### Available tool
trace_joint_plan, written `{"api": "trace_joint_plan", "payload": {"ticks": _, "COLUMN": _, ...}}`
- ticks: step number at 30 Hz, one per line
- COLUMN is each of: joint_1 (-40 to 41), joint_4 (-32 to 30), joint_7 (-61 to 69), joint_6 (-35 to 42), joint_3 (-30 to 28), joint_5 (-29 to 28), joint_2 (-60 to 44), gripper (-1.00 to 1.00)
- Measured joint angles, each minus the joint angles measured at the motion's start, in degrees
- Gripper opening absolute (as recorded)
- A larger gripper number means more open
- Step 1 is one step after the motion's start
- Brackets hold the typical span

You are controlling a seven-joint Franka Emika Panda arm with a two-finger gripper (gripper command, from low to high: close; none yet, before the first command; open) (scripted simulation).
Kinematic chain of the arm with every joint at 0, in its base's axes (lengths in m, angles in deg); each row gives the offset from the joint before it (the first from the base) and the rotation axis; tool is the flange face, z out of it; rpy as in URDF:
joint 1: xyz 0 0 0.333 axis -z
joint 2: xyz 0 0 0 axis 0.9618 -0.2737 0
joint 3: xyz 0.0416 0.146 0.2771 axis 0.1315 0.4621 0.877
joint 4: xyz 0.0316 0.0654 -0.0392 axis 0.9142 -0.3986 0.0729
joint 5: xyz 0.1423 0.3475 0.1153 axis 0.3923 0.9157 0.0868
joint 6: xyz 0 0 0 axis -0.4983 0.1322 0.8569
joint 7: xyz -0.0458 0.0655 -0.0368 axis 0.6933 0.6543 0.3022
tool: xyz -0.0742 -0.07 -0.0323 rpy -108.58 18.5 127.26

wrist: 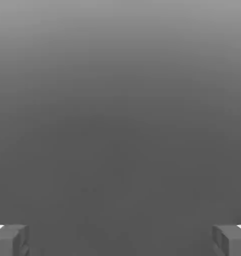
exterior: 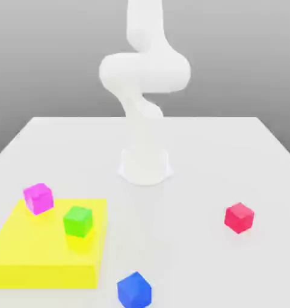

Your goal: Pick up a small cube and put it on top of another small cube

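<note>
Blue cube on a white table, grey backdrop
Plain-faced, corner turned forward; gripper jaws spread wide.

blue cube: smooth faces, matt, plastic-like. magenta-pink cube: smooth, matt, plastic in appearance. green cube and red cube: same plain, smooth finish. yellow block: flat, smooth, matt. tabletop: smooth, pale. arm: smooth white shell, plastic-like, rounded surfaces.
</note>
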Motion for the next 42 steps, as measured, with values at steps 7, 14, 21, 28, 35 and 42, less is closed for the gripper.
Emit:
{"api": "trace_joint_plan", "payload": {"ticks": 7, "joint_1": 6.1, "joint_4": -2.3, "joint_7": -14.2, "joint_6": -5.8, "joint_3": 5.1, "joint_5": -2.9, "joint_2": -14.9, "gripper": 0.00}}
{"api": "trace_joint_plan", "payload": {"ticks": 14, "joint_1": 10.0, "joint_4": -4.6, "joint_7": -28.7, "joint_6": -11.4, "joint_3": 8.1, "joint_5": -6.6, "joint_2": -29.5, "gripper": 0.00}}
{"api": "trace_joint_plan", "payload": {"ticks": 21, "joint_1": 11.3, "joint_4": -6.8, "joint_7": -41.9, "joint_6": -17.2, "joint_3": 8.2, "joint_5": -8.6, "joint_2": -43.9, "gripper": 0.00}}
{"api": "trace_joint_plan", "payload": {"ticks": 28, "joint_1": 10.2, "joint_4": -8.3, "joint_7": -50.2, "joint_6": -24.3, "joint_3": 7.1, "joint_5": -6.7, "joint_2": -57.8, "gripper": 0.00}}
{"api": "trace_joint_plan", "payload": {"ticks": 35, "joint_1": 8.1, "joint_4": -6.8, "joint_7": -52.4, "joint_6": -30.2, "joint_3": 4.4, "joint_5": -8.9, "joint_2": -65.6, "gripper": -1.00}}
{"api": "trace_joint_plan", "payload": {"ticks": 42, "joint_1": 9.4, "joint_4": -7.9, "joint_7": -51.0, "joint_6": -26.4, "joint_3": 6.2, "joint_5": -7.1, "joint_2": -60.5, "gripper": -1.00}}
